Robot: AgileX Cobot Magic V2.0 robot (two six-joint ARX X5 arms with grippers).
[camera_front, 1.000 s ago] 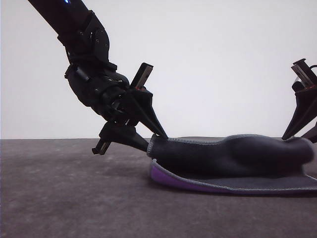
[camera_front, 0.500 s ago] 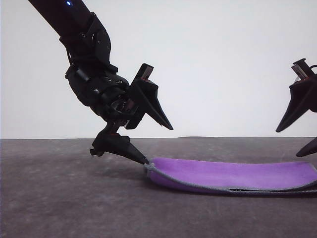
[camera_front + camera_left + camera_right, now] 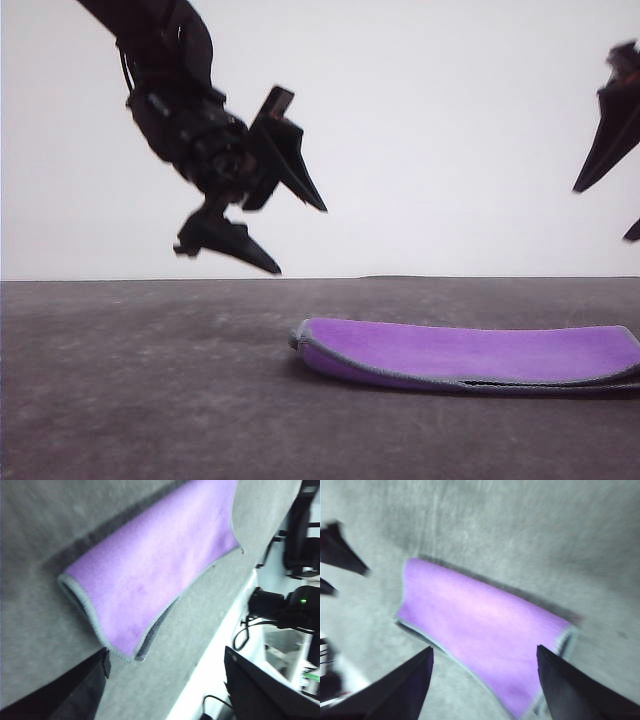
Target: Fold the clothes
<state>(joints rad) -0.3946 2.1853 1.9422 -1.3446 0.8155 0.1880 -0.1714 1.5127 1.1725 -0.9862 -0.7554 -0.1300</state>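
Folded purple cloth lies flat on the grey table, both grippers spread wide and empty above it.

The small soft rectangular purple cloth with a light grey stitched hem [image 3: 470, 353] rests doubled on the dark grey felt-like table [image 3: 140, 380], below and between the left gripper [image 3: 300, 237] and the right gripper [image 3: 607, 212]. It looks light, limp and unbreakable; pinching a hemmed corner seems the surest hold.

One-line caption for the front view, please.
Folded cloth, purple side up, lies flat on the grey table; left gripper and right gripper hover above it, fingers open.
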